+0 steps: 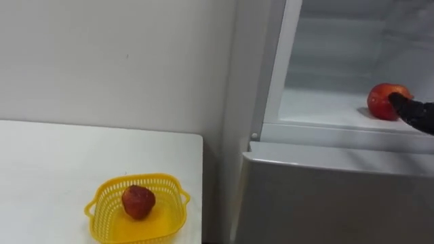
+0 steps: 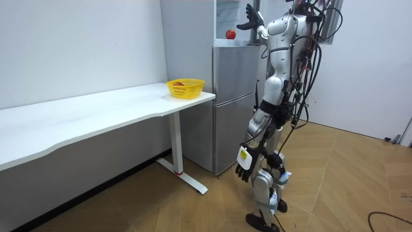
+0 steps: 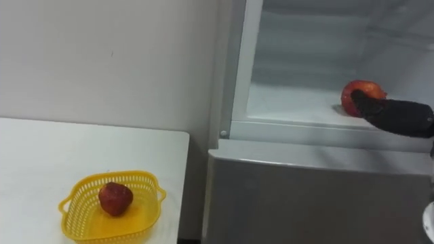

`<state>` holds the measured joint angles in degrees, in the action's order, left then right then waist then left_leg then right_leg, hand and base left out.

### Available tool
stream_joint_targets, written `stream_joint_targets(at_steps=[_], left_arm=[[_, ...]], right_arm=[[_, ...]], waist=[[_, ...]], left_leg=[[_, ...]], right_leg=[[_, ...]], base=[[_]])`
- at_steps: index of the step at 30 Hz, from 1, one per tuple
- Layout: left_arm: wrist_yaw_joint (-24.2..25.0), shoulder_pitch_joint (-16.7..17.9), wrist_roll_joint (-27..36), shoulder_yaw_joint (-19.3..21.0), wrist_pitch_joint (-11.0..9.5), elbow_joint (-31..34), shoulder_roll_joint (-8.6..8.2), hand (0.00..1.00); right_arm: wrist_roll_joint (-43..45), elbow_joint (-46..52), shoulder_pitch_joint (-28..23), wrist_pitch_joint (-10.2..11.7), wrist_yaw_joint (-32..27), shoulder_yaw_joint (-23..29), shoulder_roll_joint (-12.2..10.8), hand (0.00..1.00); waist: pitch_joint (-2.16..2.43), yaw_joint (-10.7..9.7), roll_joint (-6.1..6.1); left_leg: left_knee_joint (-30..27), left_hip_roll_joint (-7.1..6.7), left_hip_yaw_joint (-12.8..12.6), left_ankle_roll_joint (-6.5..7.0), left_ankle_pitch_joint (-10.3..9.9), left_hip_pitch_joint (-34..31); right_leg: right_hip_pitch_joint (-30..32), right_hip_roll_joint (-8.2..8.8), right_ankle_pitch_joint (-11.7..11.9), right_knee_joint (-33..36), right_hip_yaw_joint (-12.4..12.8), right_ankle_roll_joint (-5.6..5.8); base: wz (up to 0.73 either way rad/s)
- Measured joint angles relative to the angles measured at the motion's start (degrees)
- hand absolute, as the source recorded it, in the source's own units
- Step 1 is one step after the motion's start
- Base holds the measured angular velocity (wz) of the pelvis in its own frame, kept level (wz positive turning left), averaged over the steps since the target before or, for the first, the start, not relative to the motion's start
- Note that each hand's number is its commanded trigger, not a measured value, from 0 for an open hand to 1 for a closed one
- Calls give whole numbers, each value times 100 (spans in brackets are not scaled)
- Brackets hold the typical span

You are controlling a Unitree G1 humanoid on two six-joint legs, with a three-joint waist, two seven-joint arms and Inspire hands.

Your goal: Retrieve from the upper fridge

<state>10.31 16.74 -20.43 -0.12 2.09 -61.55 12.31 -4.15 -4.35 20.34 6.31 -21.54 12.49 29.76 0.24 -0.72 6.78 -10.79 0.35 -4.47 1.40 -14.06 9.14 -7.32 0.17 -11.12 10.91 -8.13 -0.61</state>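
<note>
Right hand (image 1: 412, 113) inside upper fridge (image 1: 319, 112), fingers straight and spread, tips just short of red apple (image 1: 381, 100); left hand (image 2: 243, 169) relaxed beside thigh

Silver-white torso and limbs with black joints; dark cables loop behind at upper right. Left hand (image 2: 243, 170) and right hand (image 2: 251, 18) are black.

No legible text, label, number or sign on anything
</note>
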Motion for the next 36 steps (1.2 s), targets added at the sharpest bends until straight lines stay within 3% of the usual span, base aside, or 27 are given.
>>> stream_joint_targets(at_steps=[5,11,17,25,36], left_arm=[[53,-13,-1,4,80,15,63,0],[25,18,-12,115,325,66,70,0],[-12,133,2,199,427,200,73,0],[15,191,4,214,509,244,79,0],[41,246,2,236,574,249,97,0]], right_arm=[[25,-452,237,-145,168,-12,135,0],[10,-965,573,-531,214,-13,241,0],[-36,-1024,582,-647,302,-14,242,0],[-233,-1325,757,-740,404,-15,245,0],[-335,-1644,762,-887,337,-15,384,0]], waist=[[6,58,57],[-28,113,160],[-1,127,211],[-20,130,169],[17,131,115]], left_leg=[[-10,-8,110,0,0,-54],[-94,-20,219,1,1,-164],[-109,-21,316,2,1,-174],[-118,-22,326,2,1,-179],[-192,-32,392,-3,3,-299]], right_leg=[[-11,13,0,4,-100,0],[50,59,-5,85,-343,-1],[22,72,-6,85,-426,-1],[-18,61,-6,84,-417,-2],[49,65,-6,84,-498,-2]], base=[[8],[10],[8],[0],[3]])
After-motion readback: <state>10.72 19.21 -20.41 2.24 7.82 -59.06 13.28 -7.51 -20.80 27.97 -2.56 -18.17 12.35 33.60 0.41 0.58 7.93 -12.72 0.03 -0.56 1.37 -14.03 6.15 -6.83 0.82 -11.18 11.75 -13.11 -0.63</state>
